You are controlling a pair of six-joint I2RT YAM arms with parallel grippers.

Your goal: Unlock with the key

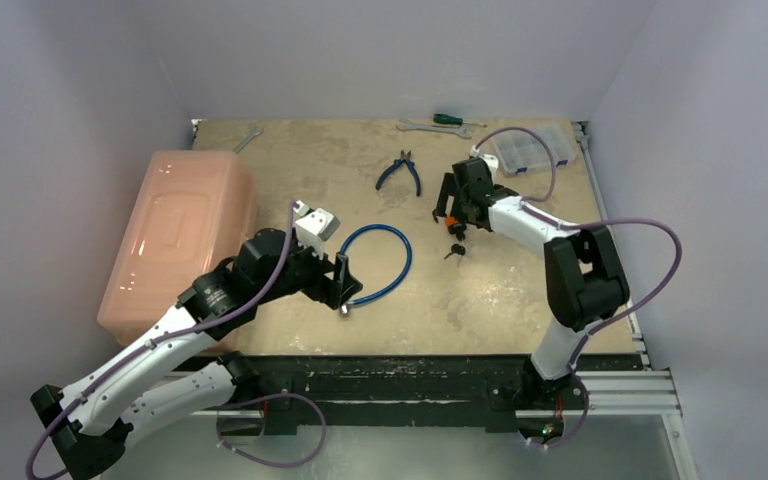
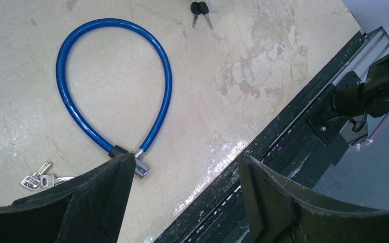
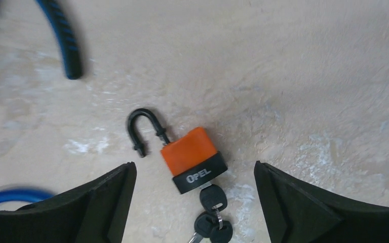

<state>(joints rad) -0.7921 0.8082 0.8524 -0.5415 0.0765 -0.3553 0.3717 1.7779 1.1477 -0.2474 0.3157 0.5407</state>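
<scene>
Item: padlock (image 3: 192, 159) — orange body, black base marked OPEL, flat on the table (image 1: 290, 160) right of centre. Shackle (image 3: 142, 124) lifted, with one end free of the body. Key (image 3: 212, 195) seated in the base, with further black-headed keys (image 3: 210, 225) hanging from it.

Right gripper (image 3: 193, 164): directly above the padlock, jaws spread wide to either side, touching nothing.

Blue cable lock (image 2: 167, 86): closed loop lying left of the padlock, well apart from it. Small silver keys (image 2: 38, 177) beside its barrel.

Left gripper (image 2: 186, 156): over the near end of the cable loop — jaws wide and empty.

Also present: pink plastic bin (image 1: 175, 235) at the left, blue-handled pliers (image 1: 400, 172), screwdriver (image 1: 448, 118), clear parts box (image 1: 532, 150) at the far right.
</scene>
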